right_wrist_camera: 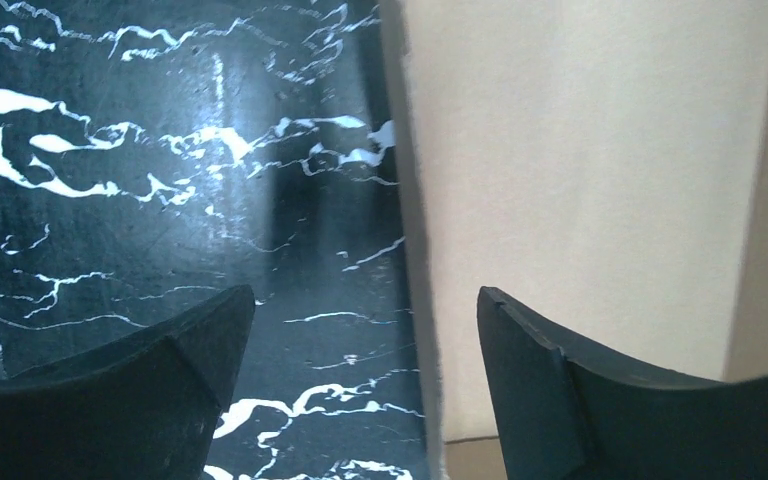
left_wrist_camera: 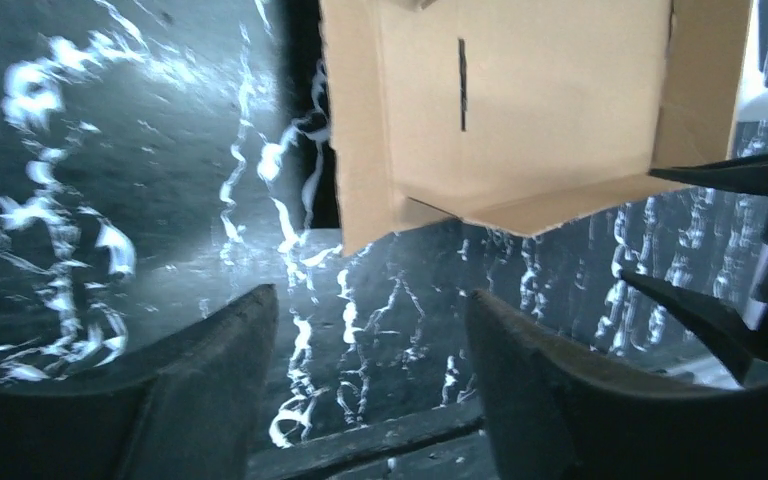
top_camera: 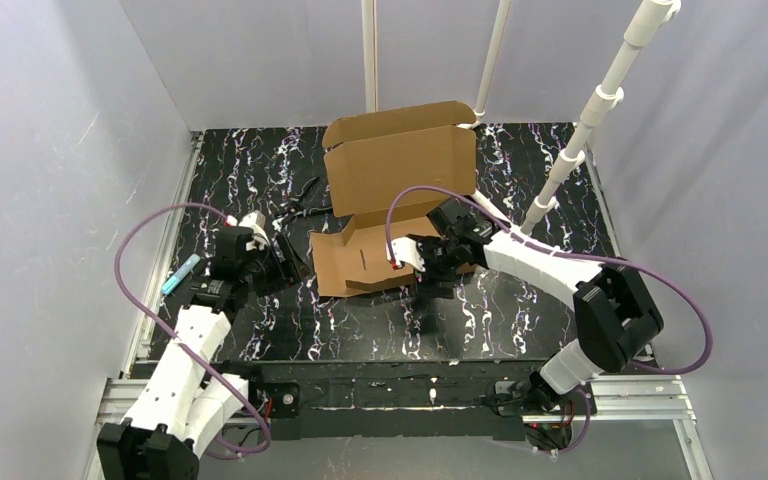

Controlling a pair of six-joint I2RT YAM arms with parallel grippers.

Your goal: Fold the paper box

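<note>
One partly folded paper box (top_camera: 400, 175)

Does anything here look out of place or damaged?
No damage or spill shows. The paper box is only half folded, its big panel standing up at the back. A blue pen-like object lies alone at the left edge of the table.

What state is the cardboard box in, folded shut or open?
Open: the paper box has one panel standing up at the back, another lying flat on the table.
</note>
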